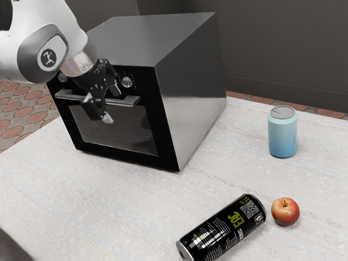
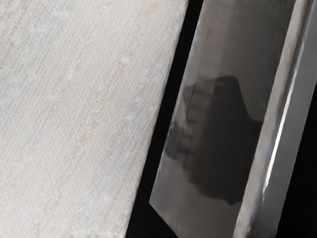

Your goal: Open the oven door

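Exterior view: oven (image 1: 190, 70) is standing at 11 o'clock, door (image 1: 133, 129) sitting closed. Tool (image 1: 111, 104) is hanging released, spread across the handle (image 1: 132, 100) at 10. Blue can (image 1: 283, 135) is standing at 3, apple (image 1: 285, 212) resting at 4, black can (image 1: 222, 228) lying at 5.

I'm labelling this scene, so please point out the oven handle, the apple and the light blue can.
Oven handle (image 1: 129, 101): exterior view, the bar, toward its end at the exterior view's right.
Apple (image 1: 285, 212): exterior view, the middle of its skin.
Light blue can (image 1: 283, 136): exterior view, the middle of its side.
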You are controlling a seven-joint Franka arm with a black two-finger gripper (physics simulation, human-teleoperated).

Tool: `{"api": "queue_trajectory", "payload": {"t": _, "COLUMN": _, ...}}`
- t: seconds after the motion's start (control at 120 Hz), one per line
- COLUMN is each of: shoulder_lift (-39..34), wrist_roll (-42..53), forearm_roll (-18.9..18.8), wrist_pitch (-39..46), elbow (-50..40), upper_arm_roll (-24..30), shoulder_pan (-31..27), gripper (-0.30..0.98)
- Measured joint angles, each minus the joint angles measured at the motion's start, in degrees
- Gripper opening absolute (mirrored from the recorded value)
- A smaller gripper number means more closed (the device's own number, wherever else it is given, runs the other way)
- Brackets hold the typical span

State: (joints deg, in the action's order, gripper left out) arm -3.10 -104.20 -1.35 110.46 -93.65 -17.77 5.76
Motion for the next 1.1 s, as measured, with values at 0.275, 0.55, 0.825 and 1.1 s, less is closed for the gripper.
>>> {"api": "queue_trajectory", "payload": {"t": 0.275, "shoulder_lift": 0.2, "wrist_roll": 0.6, "forearm_roll": -0.1, "wrist_pitch": 3.8, "elbow": -0.2, "upper_arm_roll": 0.0, "shoulder_pan": -7.1, "gripper": 0.69}}
{"api": "queue_trajectory", "payload": {"t": 0.55, "shoulder_lift": 1.0, "wrist_roll": 1.0, "forearm_roll": -0.1, "wrist_pitch": 5.6, "elbow": -0.4, "upper_arm_roll": 0.0, "shoulder_pan": -4.2, "gripper": 0.69}}
{"api": "queue_trajectory", "payload": {"t": 0.825, "shoulder_lift": 0.5, "wrist_roll": 1.2, "forearm_roll": 0.0, "wrist_pitch": 6.7, "elbow": -1.1, "upper_arm_roll": 0.0, "shoulder_pan": -5.4, "gripper": 0.69}}
{"api": "queue_trajectory", "payload": {"t": 1.1, "shoulder_lift": -0.1, "wrist_roll": 1.2, "forearm_roll": -0.1, "wrist_pitch": 8.2, "elbow": -3.4, "upper_arm_roll": 0.0, "shoulder_pan": -6.1, "gripper": 0.69}}
